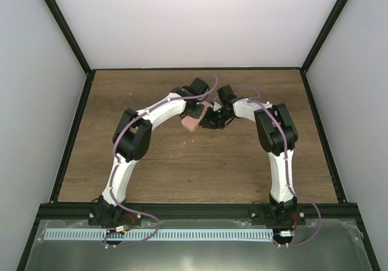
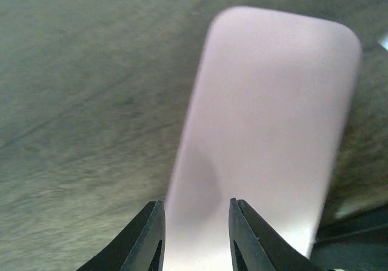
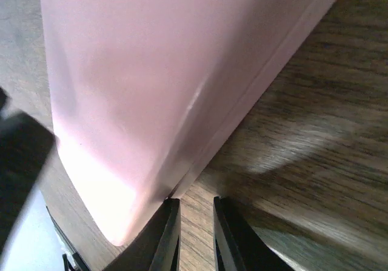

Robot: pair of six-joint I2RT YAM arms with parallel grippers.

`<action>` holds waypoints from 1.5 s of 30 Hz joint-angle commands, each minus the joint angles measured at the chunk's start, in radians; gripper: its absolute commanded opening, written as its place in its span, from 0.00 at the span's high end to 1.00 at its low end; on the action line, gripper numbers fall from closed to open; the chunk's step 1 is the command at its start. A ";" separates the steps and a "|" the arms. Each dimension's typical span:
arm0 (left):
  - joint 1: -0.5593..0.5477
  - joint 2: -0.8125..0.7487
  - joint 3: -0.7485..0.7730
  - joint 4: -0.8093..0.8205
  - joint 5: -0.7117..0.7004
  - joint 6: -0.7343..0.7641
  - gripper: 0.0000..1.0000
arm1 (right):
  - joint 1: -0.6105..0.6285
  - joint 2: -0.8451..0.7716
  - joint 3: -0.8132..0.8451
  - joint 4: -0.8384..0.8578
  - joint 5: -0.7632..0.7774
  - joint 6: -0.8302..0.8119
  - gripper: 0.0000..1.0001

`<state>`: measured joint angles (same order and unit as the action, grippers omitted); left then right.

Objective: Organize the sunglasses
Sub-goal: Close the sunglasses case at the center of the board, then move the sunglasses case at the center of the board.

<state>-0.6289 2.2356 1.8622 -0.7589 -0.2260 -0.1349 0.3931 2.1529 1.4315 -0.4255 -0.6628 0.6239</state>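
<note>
From above, both arms meet over the pink case (image 1: 191,123) on the bench (image 1: 121,162); I can't find the sunglasses. Left wrist: the left pincer (image 2: 196,205) is slightly open over the case's top. Right wrist: the right pincer (image 3: 196,201) sits barely parted at its rim, and I cannot tell whether it grips.

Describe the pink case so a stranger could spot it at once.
On the brown wooden table, look just past the middle, where the left gripper and right gripper meet. The pink case sits between them: a rounded oblong, the only pink thing among black and white arm parts.
</note>
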 commanded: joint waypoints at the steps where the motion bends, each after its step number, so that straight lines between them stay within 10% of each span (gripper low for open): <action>1: -0.033 0.041 -0.005 -0.025 0.018 -0.023 0.68 | 0.008 0.025 -0.016 -0.047 0.052 -0.042 0.82; 11: -0.035 0.013 -0.011 -0.004 0.004 -0.066 0.64 | -0.058 -0.176 -0.133 -0.067 0.173 -0.104 0.82; 17: -0.034 0.016 -0.022 0.030 0.028 -0.055 0.28 | -0.126 -0.301 -0.198 -0.072 0.228 -0.128 0.82; 25: -0.034 0.042 0.000 0.059 0.070 0.006 0.09 | -0.152 -0.333 -0.269 -0.054 0.203 -0.144 0.82; 38: -0.028 0.112 0.003 0.010 0.092 0.021 0.21 | -0.165 -0.320 -0.275 -0.064 0.206 -0.156 0.82; 45: -0.010 -0.040 -0.238 0.059 -0.009 -0.084 0.34 | -0.165 -0.325 -0.285 -0.065 0.206 -0.160 0.81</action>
<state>-0.6552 2.2539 1.7531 -0.6460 -0.1772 -0.1398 0.2359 1.8339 1.1503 -0.4873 -0.4522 0.4824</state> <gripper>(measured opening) 0.779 0.187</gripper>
